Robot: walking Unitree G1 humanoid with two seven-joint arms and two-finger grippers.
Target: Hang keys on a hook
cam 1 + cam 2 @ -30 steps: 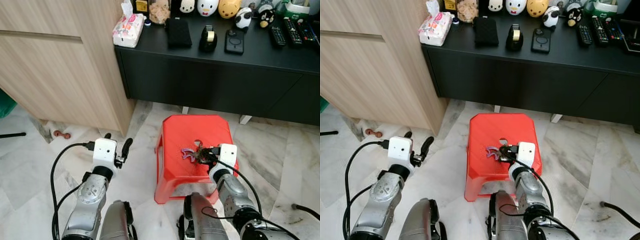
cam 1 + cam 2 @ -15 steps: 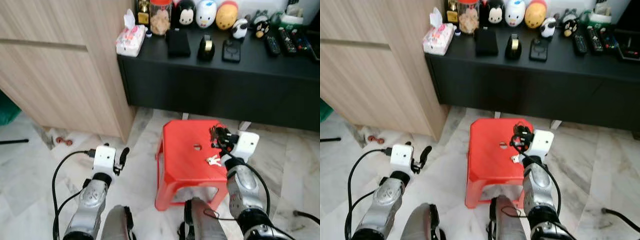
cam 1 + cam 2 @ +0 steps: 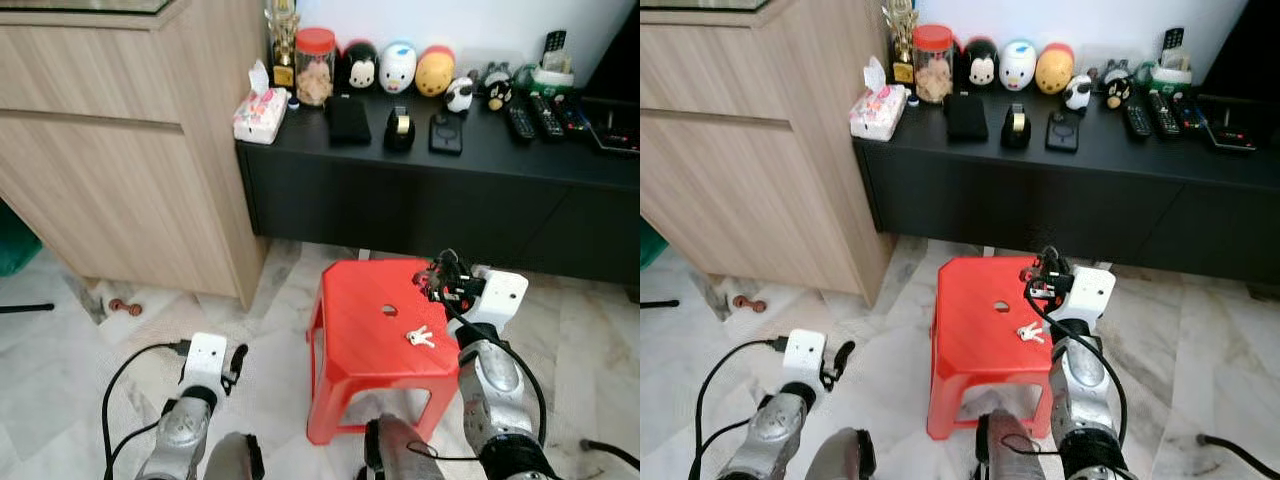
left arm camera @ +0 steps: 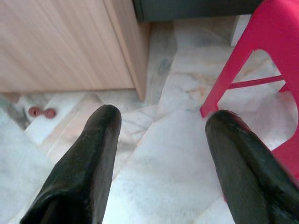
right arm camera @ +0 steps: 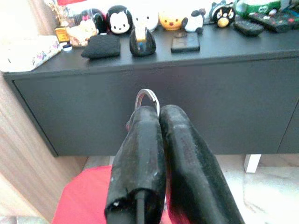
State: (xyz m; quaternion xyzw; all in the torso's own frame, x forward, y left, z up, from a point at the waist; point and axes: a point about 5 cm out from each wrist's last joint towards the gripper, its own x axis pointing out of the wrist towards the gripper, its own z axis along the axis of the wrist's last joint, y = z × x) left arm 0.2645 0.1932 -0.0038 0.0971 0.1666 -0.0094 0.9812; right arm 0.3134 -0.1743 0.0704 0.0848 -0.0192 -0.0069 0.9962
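My right gripper (image 3: 441,279) is shut on the keys' silver ring (image 5: 147,97), which sticks out past its fingertips in the right wrist view. It is held above the back right part of the red plastic stool (image 3: 355,350). A separate small pale thing lies below the gripper on the stool's top. My left gripper (image 3: 237,360) hangs low over the marble floor to the left of the stool, open and holding nothing, its fingers (image 4: 93,154) spread wide.
A long black cabinet (image 3: 420,200) stands behind the stool, topped with a tissue pack (image 3: 258,110), a jar, toy figures and remotes. A light wooden cabinet (image 3: 120,170) is at the left. A small red-brown object (image 3: 125,307) lies on the floor.
My right gripper has lifted the keys off the stool's top and raised them toward the black cabinet. The head view has tilted up. The left arm has sunk lower.
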